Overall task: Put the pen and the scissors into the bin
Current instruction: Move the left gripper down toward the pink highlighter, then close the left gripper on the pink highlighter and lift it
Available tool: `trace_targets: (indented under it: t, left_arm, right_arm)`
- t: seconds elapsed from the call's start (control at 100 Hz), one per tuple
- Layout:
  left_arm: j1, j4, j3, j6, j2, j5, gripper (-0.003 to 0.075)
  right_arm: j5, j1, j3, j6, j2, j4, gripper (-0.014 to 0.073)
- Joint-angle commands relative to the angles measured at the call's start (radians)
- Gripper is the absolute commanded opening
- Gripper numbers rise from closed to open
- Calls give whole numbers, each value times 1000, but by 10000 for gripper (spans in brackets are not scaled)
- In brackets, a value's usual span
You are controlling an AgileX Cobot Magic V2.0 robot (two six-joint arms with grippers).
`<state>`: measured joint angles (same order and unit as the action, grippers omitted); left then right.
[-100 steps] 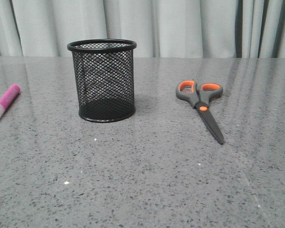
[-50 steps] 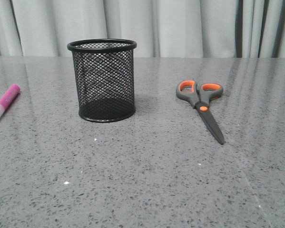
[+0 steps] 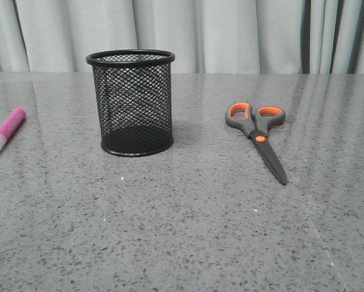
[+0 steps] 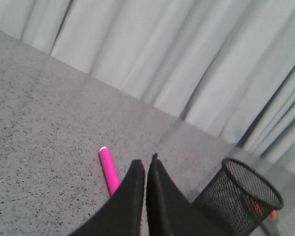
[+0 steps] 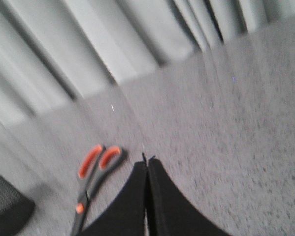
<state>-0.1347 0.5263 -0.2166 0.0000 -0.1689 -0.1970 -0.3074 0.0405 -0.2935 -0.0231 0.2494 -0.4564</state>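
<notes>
Black wire mesh makes up the pen cup (image 3: 130, 103), which stands upright on the grey speckled table (image 3: 188, 231) with nothing visible inside it through the mesh. Neither item has gone in, so the task looks to be at its very start, in the reach toward a first pick. The pink pen (image 3: 6, 131) lies flat well to the left of the cup, near the table's left edge, whitish cap end toward the camera. The scissors (image 3: 257, 135) lie closed and flat well to the right of the cup, orange-lined loops toward the curtain (image 3: 230, 33) and blades pointing forward. In the wrist views the left gripper (image 4: 146, 164) has its fingers pressed together and empty, above the table with the pen just beyond its tips; the right gripper (image 5: 147, 160) is likewise clenched on nothing, with the scissors off to one side. Either gripper would likely need to spread its fingers and descend over its item before any lift toward the cup.
</notes>
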Motion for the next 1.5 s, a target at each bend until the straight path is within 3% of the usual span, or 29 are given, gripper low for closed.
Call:
trace_targets:
  t: [0.0, 0.19, 0.46, 0.58, 0.71, 0.8, 0.95, 1.02, 1.27, 1.49]
  left_arm:
    - [1, -106, -127, 0, -104, -50, -22]
    - [1, -151, -322, 0, -274, -183, -22]
    - [1, -147, -422, 28, -428, -263, -21]
    - [1, -147, -461, 28, -474, -307, -20]
    - [1, -143, -498, 89, -525, -334, -6]
    - [1, -143, -524, 102, -554, -358, 94]
    - [1, -142, -556, 102, -605, -395, 389]
    - [1, -142, -571, 102, -631, -418, 445]
    - [1, -156, -678, 111, -771, -550, 384]
    - [1, -162, -789, 182, -932, -628, 385]
  right_arm:
    - [-58, 1, -111, -8, 129, 55, -59]
    - [-261, -1, -287, -28, 351, 87, -59]
    - [-317, -1, -375, -66, 468, 85, -36]
    - [-323, -1, -379, -69, 469, 85, 82]
    - [-323, -1, -379, -69, 469, 85, 310]
    - [-323, -1, -379, -69, 469, 83, 382]
    - [-323, -1, -379, -69, 469, 81, 381]
    - [-323, -1, -379, -69, 469, 81, 381]
    - [-323, -1, -379, -69, 469, 79, 381]
    - [-323, -1, -379, -69, 469, 79, 381]
